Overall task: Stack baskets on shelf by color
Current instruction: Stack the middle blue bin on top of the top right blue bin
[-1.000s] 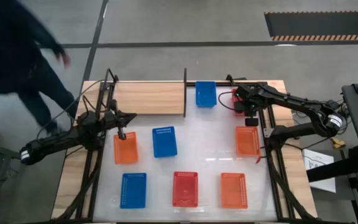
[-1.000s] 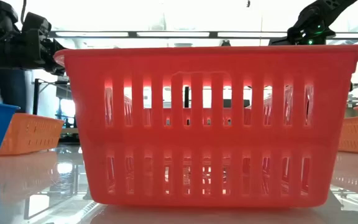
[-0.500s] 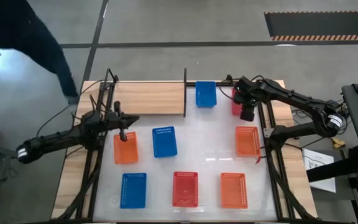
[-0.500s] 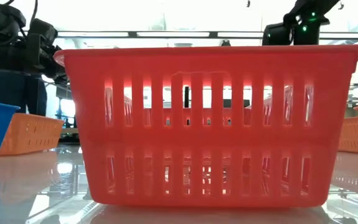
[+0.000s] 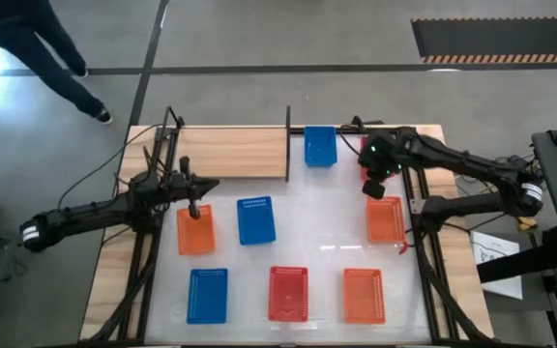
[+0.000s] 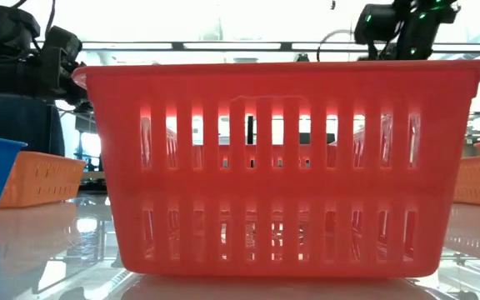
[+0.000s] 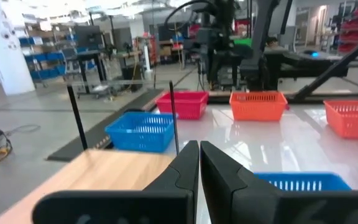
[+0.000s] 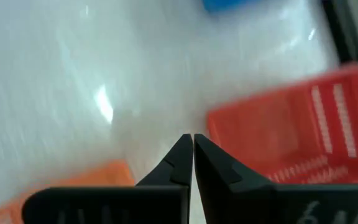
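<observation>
The low view was mostly blocked by one red basket (image 6: pixel 280 167) right up against the lens, so only bits of the arms poked out above it. From above, the right claw (image 5: pixel 375 186) was clenched with nothing in it, hovering just left of another red basket (image 5: pixel 369 155) at the far right, which was half hidden under the arm. An orange basket (image 5: pixel 386 218) sat just nearer. The left claw (image 5: pixel 190 209) was also pinched shut and empty, over the far edge of a second orange basket (image 5: pixel 195 230). The wooden shelf (image 5: pixel 232 152) at the far left held nothing; a blue basket (image 5: pixel 320 146) sat right of its post. Plenty of bare worktop (image 5: pixel 327 208) in the middle.
</observation>
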Robot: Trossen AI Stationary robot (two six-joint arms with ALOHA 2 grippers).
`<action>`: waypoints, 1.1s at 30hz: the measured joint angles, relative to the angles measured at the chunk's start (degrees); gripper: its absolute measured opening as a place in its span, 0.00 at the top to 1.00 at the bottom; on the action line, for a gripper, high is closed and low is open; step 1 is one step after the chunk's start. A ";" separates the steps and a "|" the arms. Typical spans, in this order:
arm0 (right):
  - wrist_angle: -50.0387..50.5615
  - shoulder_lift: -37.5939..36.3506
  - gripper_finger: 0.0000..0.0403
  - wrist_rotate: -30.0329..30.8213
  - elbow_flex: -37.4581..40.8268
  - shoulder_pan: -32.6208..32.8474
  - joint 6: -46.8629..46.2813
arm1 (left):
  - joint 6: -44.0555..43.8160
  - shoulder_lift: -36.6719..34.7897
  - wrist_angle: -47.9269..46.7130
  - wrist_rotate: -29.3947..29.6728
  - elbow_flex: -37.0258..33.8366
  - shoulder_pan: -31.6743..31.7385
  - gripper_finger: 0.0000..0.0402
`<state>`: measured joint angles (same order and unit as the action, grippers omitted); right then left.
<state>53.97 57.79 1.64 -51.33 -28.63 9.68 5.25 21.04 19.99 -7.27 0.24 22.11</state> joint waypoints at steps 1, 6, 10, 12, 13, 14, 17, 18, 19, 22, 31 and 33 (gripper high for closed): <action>-2.61 -1.40 0.98 0.44 1.08 1.52 -0.82 | -0.02 0.23 0.61 -0.01 0.00 0.00 1.00; -19.80 -8.29 0.98 2.89 7.74 7.54 -3.36 | -0.34 1.16 1.01 -0.15 0.01 -0.02 1.00; -34.65 -11.15 0.98 2.55 13.33 10.21 -7.83 | -0.39 1.83 1.09 -0.15 0.01 -0.02 1.00; -41.23 -11.17 0.98 1.89 15.39 10.87 -10.24 | -0.39 2.14 1.85 -0.13 0.01 -0.02 1.00; -43.29 -10.85 0.98 0.41 15.79 11.02 -10.46 | -0.39 2.30 2.20 -0.14 0.01 -0.02 1.00; -44.08 -10.35 0.98 -1.55 15.82 11.02 -10.66 | -0.37 2.41 2.34 -0.13 0.01 -0.02 1.00; -44.22 -8.63 0.98 -5.00 15.30 11.67 -12.42 | -0.20 2.57 2.99 -0.13 0.00 -0.02 1.00; -44.39 -7.97 0.98 -4.80 15.06 12.36 -13.12 | -0.27 2.55 3.84 -0.13 0.01 -0.02 1.00; -44.48 -7.39 0.97 -4.40 14.86 13.18 -13.18 | -0.36 2.53 4.34 -0.13 -0.01 -0.02 1.00; -44.42 -5.46 0.94 -3.38 13.95 16.67 -13.32 | -0.43 2.44 5.20 -0.15 -0.01 -0.02 1.00; -35.48 0.81 0.72 -0.29 6.44 29.12 -20.21 | -0.21 2.82 5.28 -0.24 -0.01 -0.02 1.00; -30.86 2.17 0.68 1.74 4.46 32.28 -22.84 | -0.19 2.86 5.33 -0.33 0.01 -0.02 1.00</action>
<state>23.11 59.95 3.38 -46.87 3.65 -13.16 5.06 23.90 25.32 -7.59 0.25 22.09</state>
